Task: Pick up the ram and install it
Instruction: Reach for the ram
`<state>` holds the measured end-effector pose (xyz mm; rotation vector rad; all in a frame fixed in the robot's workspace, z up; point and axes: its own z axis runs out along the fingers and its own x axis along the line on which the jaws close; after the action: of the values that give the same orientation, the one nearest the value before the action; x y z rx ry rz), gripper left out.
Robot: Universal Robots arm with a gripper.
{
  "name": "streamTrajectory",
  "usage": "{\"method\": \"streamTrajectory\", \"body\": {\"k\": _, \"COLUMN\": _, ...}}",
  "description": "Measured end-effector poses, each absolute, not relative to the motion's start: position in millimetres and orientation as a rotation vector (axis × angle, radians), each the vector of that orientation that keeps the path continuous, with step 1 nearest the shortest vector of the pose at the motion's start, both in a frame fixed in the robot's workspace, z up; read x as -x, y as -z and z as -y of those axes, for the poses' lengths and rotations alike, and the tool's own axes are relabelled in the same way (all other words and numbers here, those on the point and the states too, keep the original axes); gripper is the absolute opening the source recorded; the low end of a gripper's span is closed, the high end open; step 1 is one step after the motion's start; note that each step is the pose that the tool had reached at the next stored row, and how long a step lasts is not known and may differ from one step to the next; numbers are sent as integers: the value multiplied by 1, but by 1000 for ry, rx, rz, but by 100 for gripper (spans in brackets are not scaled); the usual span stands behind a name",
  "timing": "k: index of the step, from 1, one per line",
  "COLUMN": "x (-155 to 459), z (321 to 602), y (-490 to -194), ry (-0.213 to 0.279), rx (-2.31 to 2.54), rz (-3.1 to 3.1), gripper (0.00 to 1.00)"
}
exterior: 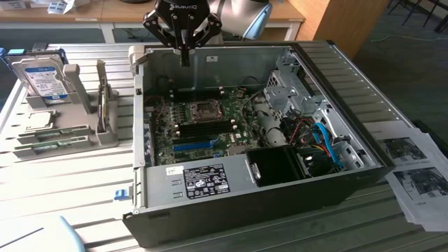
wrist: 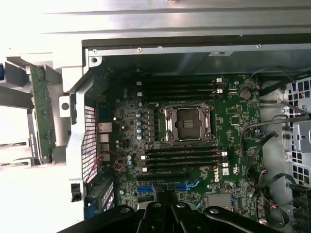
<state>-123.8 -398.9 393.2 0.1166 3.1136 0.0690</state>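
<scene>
The ram (exterior: 104,107) stands on its long edge in a grey holder (exterior: 75,97), while the end effector (exterior: 184,55) hangs closed and empty above the open computer case (exterior: 245,210).
The holder sits on the slatted surface (exterior: 70,178) just beside the case, on the exterior view's left, and also carries a hard drive (exterior: 43,79). The end effector's fingers are pressed together over the case's far wall, well apart from the ram. Inside the case, the green motherboard (exterior: 203,128) shows a processor socket (wrist: 187,124) with dark memory slots (wrist: 182,158) on either side of it.
</scene>
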Motion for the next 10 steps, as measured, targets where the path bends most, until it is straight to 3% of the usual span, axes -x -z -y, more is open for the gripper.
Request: {"method": "streamTrajectory", "body": {"k": 10, "x": 132, "z": 399, "y": -393, "ry": -69, "rx": -117, "rz": -3114, "gripper": 9}}
